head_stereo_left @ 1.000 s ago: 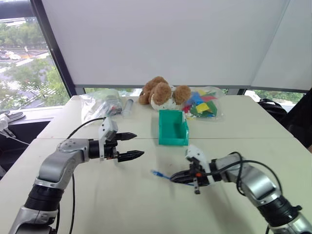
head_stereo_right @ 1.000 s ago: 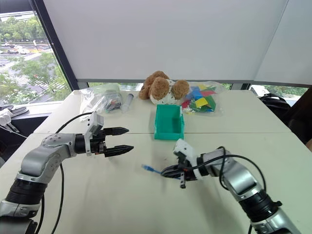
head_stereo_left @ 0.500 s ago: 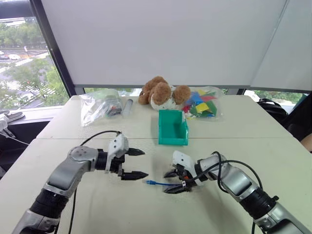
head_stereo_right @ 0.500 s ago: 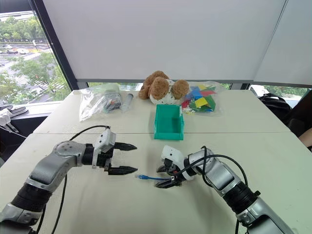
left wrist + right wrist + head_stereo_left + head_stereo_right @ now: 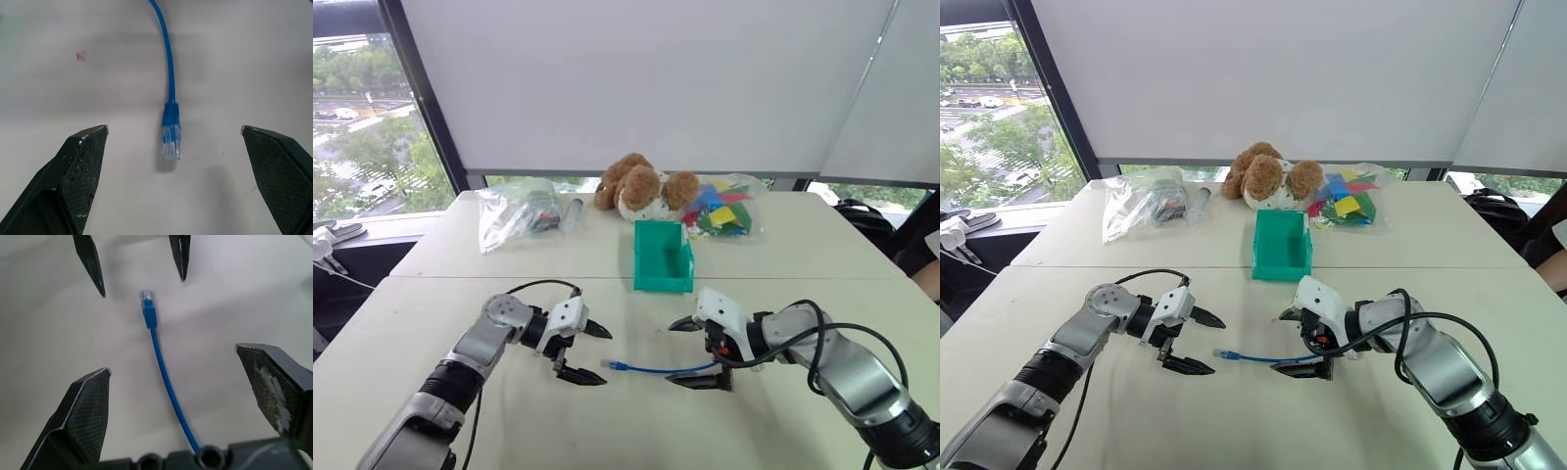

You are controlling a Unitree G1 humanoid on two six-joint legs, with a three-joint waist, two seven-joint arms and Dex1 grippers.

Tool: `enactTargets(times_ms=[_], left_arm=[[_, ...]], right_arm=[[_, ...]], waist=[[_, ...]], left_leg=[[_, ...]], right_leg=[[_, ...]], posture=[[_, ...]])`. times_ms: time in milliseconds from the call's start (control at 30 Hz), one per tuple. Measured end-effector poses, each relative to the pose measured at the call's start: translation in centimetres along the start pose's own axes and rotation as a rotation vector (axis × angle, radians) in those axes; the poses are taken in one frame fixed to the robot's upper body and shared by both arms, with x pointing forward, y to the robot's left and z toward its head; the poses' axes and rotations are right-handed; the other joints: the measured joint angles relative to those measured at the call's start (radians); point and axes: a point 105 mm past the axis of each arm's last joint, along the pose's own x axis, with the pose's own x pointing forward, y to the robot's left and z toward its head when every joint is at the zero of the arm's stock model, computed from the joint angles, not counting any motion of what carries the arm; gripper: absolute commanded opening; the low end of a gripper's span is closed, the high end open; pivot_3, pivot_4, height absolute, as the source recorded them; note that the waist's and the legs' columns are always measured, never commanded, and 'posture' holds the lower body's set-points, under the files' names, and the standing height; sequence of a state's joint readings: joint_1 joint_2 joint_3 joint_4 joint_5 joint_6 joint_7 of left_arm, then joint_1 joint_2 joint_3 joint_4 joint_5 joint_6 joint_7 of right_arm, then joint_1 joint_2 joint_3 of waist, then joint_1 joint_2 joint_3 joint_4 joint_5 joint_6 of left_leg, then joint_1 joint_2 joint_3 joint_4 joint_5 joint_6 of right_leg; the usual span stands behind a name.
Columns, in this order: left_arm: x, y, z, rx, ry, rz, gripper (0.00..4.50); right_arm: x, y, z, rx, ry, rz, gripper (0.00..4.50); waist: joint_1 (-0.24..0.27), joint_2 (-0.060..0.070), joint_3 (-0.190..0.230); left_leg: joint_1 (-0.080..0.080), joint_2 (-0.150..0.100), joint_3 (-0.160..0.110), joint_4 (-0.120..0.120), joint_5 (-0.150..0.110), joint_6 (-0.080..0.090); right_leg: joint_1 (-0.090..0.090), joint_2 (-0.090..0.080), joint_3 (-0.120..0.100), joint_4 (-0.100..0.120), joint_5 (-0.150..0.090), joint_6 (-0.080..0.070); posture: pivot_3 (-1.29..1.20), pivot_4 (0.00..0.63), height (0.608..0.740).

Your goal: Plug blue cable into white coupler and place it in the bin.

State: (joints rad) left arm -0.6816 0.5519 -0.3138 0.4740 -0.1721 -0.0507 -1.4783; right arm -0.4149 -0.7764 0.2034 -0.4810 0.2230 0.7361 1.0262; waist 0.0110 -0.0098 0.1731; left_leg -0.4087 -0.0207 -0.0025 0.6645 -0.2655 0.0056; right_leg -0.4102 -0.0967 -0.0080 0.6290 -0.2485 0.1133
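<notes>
The blue cable [image 5: 661, 369] lies flat on the table between my two grippers, and its clear plug [image 5: 171, 142] points toward my left one. My left gripper [image 5: 599, 355] is open, its fingers standing either side of the plug without touching it. Facing it, my right gripper [image 5: 674, 353] is open too, with the cable's other end [image 5: 168, 382] running loose between its fingers [image 5: 90, 411] and under its base. The white coupler is hidden. The teal bin [image 5: 663, 257] stands a short way behind the grippers, near the middle of the table.
At the back of the table sit a brown teddy bear [image 5: 639, 186], a clear bag [image 5: 514, 212] on the left and a bag of coloured pieces [image 5: 724, 211] on the right. A seam [image 5: 460, 277] crosses the table. A window is on the left.
My right gripper has opened, let go of the cable and lifted slightly. My left gripper has come down to the table and now frames the plug end.
</notes>
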Motion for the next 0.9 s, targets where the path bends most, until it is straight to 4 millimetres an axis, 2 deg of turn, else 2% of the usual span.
enactTargets(times_ms=[400, 500, 733, 767, 900], left_arm=[[1.7, -0.5, -0.9, 0.001, 0.017, -0.054, 4.5], [2.0, -0.4, -1.1, 0.006, 0.022, -0.046, 3.72], [2.0, 0.2, -1.2, 0.037, 0.047, -0.024, 0.15], [1.9, 0.2, -1.2, 0.039, 0.048, -0.024, 0.03], [1.9, 0.4, -1.1, 0.028, 0.042, -0.016, 0.03]], right_arm=[[-0.7, -0.5, -0.1, 0.047, -0.012, -0.094, 4.45], [-0.8, -0.6, -0.3, 0.053, -0.004, -0.111, 4.5], [-1.3, -0.7, -0.3, 0.042, 0.006, -0.141, 4.5], [-1.3, -0.6, -0.2, 0.042, 0.002, -0.141, 4.5], [-1.5, -0.1, 0.3, 0.069, -0.028, -0.143, 4.5]], waist=[[0.001, 0.0, 0.0], [0.001, 0.0, 0.0], [0.0, 0.0, 0.0], [0.0, 0.0, 0.0], [0.0, 0.0, 0.0]], left_leg=[[0.0, 0.0, 0.0, 0.0, 0.0, 0.0], [0.0, 0.0, 0.0, 0.0, 0.0, 0.0], [0.0, 0.0, 0.0, 0.0, 0.0, 0.0], [0.0, 0.0, 0.0, 0.0, 0.0, 0.0], [0.0, 0.0, 0.0, 0.0, 0.0, 0.0]], right_leg=[[0.0, 0.0, 0.0, 0.0, 0.0, 0.0], [0.0, 0.0, 0.0, 0.0, 0.0, 0.0], [0.0, 0.0, 0.0, 0.0, 0.0, 0.0], [0.0, 0.0, 0.0, 0.0, 0.0, 0.0], [0.0, 0.0, 0.0, 0.0, 0.0, 0.0]], posture=[[0.0, 0.15, 0.74], [0.0, 0.15, 0.74], [0.0, 0.15, 0.74], [0.0, 0.15, 0.74], [0.0, 0.15, 0.74]])
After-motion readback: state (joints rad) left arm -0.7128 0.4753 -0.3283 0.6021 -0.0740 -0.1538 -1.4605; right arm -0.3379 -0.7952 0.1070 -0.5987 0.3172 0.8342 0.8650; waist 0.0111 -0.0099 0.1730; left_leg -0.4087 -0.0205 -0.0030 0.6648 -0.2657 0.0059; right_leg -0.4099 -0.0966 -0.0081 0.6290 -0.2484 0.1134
